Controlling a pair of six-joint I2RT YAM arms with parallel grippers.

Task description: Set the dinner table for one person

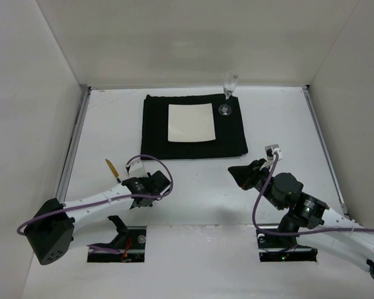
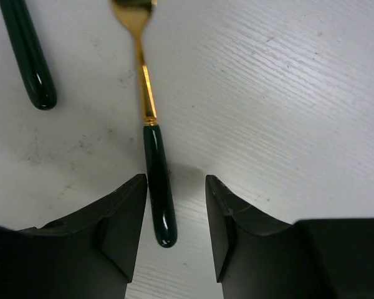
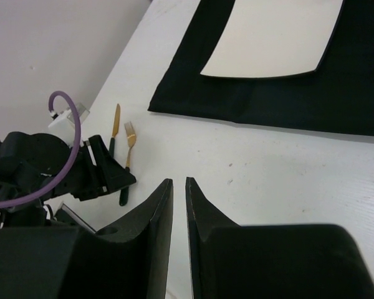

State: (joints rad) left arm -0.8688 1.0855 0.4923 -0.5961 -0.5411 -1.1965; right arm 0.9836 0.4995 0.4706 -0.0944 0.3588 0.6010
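A fork (image 2: 151,124) with a gold head and a dark green handle lies on the white dinner table (image 1: 106,124). My left gripper (image 2: 174,179) is open and low over the table, with the fork's handle end between its fingers, close to the left one. A knife with the same kind of handle (image 2: 28,59) lies beside the fork, its gold blade (image 1: 111,167) showing in the top view. My right gripper (image 3: 178,180) is shut and empty, above the table right of centre (image 1: 242,174). A white square plate (image 1: 191,123) lies on the black mat (image 1: 156,128).
A clear stemmed glass (image 1: 227,93) stands at the mat's far right corner. White walls enclose the table on three sides, with metal rails (image 1: 75,143) along the side edges. The fork (image 3: 129,146), the knife (image 3: 115,124) and the left gripper (image 3: 93,171) show in the right wrist view.
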